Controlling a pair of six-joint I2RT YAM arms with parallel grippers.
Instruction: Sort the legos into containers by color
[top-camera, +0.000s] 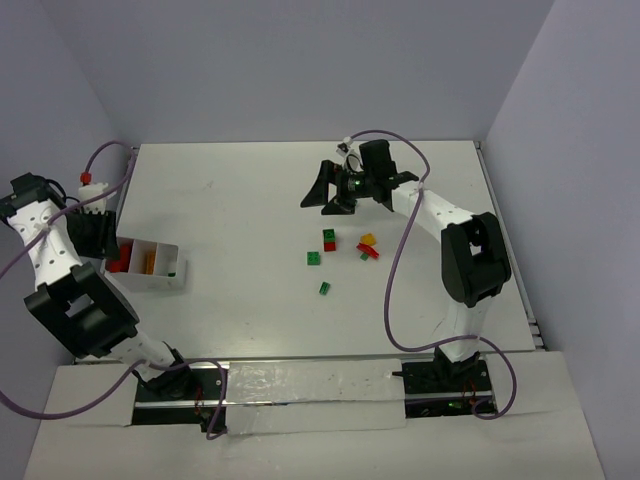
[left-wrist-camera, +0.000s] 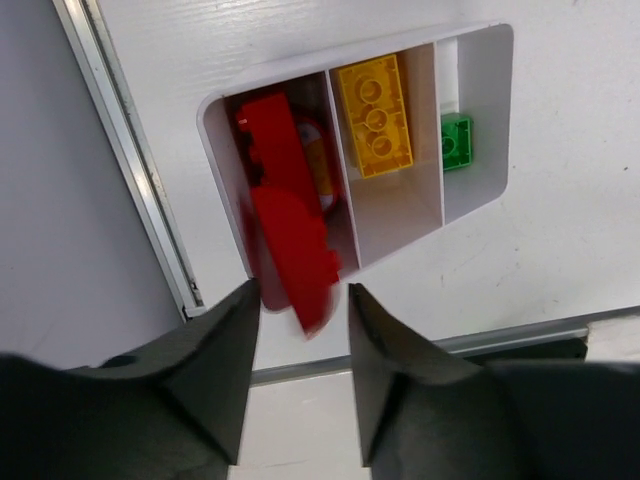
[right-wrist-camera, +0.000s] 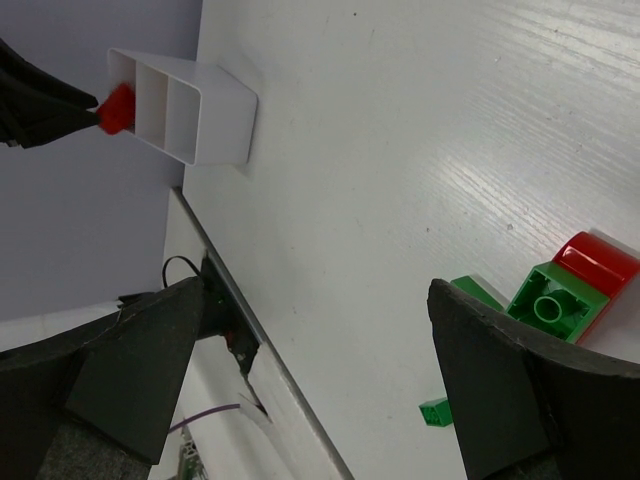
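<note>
Legos (top-camera: 329, 240) partly sorted: some sat by colour in tray (top-camera: 160, 281), about five lay loose mid-table; left gripper (left-wrist-camera: 300, 300) over red bin, red brick (left-wrist-camera: 290, 240) at its tips, held or dropped unclear; right gripper (right-wrist-camera: 318, 300) gaped empty.

No text, label, brand, number or sign can be read anywhere.

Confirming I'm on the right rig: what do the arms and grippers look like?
The left arm and right arm are white links with black joint housings, trailing lilac cables. The left gripper and right gripper have matte black wedge-shaped fingers.
</note>
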